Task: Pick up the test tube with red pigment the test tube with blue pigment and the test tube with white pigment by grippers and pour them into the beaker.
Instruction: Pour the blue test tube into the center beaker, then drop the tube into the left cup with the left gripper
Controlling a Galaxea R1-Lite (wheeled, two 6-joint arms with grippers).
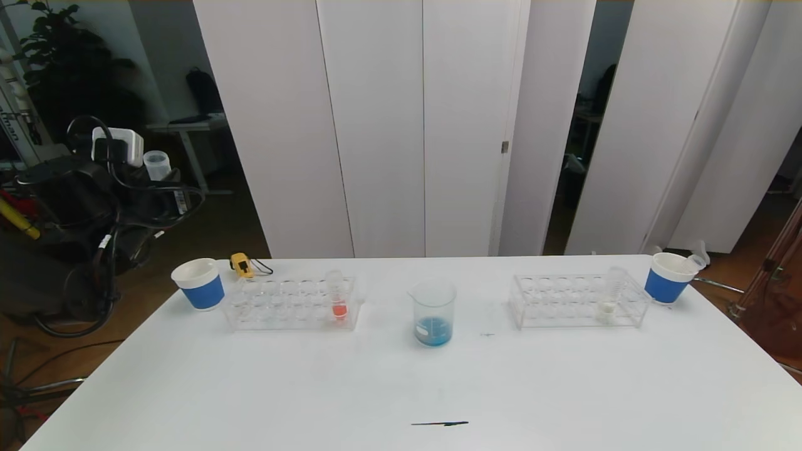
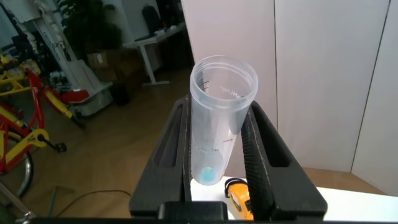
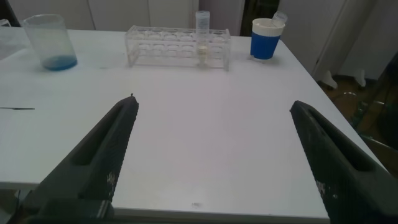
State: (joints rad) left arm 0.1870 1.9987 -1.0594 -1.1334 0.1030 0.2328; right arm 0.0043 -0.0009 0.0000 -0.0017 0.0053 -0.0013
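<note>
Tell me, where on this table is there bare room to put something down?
The whole near half of the table is bare except a thin dark streak. Gaps also flank the beaker, toward the left rack and the right rack. The far corners are crowded: each rack sits near a blue cup.

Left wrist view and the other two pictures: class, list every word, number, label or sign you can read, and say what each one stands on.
None can be read.
test tube held in the left gripper: graduation marks and raised lettering near the rim, too blurred to read.
beaker: no scale or print legible.
paper cups: plain blue band, no text.
yellow device: too small to read any label.
</note>
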